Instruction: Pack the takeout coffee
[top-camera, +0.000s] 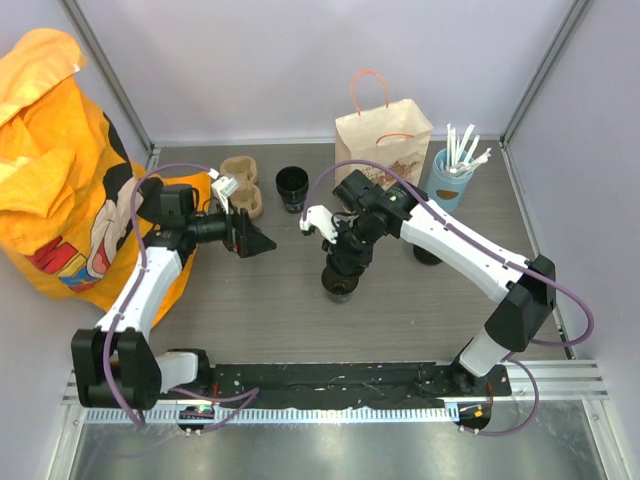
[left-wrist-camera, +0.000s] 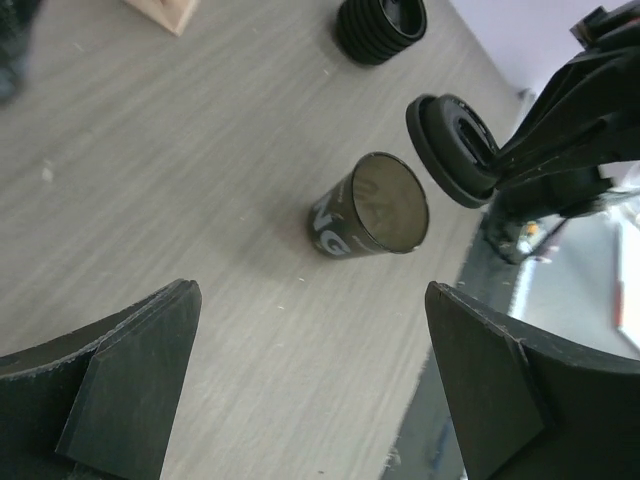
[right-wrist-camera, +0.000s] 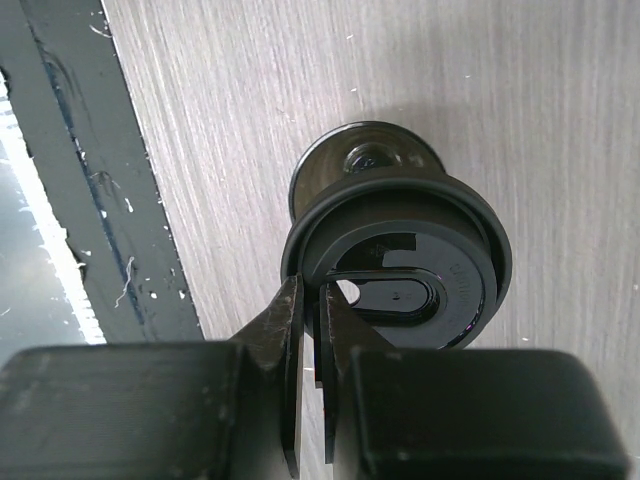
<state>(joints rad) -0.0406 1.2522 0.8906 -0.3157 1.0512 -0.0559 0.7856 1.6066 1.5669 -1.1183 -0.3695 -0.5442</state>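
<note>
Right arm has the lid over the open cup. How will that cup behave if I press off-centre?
The cup stands free on a narrower base than its mouth, so it would probably tip or skid on the smooth table. Unlidded, its thin rim likely flexes. The lid, pinched at one edge by the right gripper, may tilt.

The coffee cup is small, black and tapered, with pale lettering on its side. It stands upright on the table with its mouth open, in front of the paper bag, slightly to the left of it and well apart from it. Its black round lid is not on it. The right gripper pinches the lid at the rim and holds it tilted, just above the cup.
</note>
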